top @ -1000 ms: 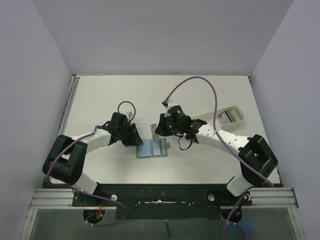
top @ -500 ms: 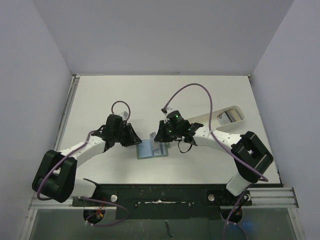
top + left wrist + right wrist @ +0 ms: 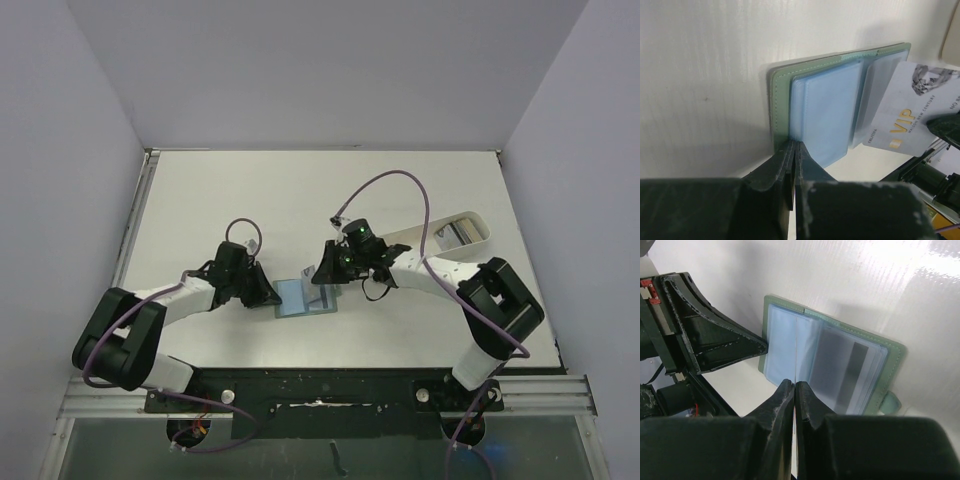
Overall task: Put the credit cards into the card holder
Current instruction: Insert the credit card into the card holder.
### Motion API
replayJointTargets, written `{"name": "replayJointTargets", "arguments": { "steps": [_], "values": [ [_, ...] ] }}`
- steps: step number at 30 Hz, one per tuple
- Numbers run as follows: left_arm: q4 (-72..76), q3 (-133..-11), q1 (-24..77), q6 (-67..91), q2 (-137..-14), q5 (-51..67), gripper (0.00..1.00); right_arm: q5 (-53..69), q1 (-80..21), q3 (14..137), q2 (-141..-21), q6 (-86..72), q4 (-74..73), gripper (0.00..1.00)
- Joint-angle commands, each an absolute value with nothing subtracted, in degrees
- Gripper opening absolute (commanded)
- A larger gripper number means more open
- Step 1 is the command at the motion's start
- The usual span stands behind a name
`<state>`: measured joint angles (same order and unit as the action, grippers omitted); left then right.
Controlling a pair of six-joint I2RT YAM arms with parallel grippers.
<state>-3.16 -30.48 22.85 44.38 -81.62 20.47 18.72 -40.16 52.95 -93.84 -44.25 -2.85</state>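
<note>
White table point(image 3: 250, 190); credit card point(image 3: 912, 112) partly cropped

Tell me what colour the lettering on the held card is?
Gold, on a pale silvery card; clearest in the left wrist view.

One card holder point(image 3: 305, 297), one white tray point(image 3: 478, 222), two hands: left hand point(image 3: 794, 150), right hand point(image 3: 794, 387). Two cards countable – a VIP card point(image 3: 912, 117), a dark-striped card point(image 3: 847, 375) – the tray's contents unclear.

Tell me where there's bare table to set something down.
Bare: the far half of the table, toward the back wall, and the near strip between card holder and arm bases. Crowded: centre, around the card holder, and right, by the white tray.
</note>
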Motion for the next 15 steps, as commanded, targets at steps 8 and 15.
{"name": "replayJointTargets", "arguments": {
  "steps": [8,15],
  "values": [
    [0.9,-29.6,23.1,43.9,-84.2,20.2,0.0,25.6,-37.3,51.5,-96.7,-46.0,1.1,0.02],
    [0.1,-29.3,23.0,43.6,-83.8,19.5,0.0,28.2,-37.0,50.6,-98.8,-47.9,4.2,0.02]
  ]
}}
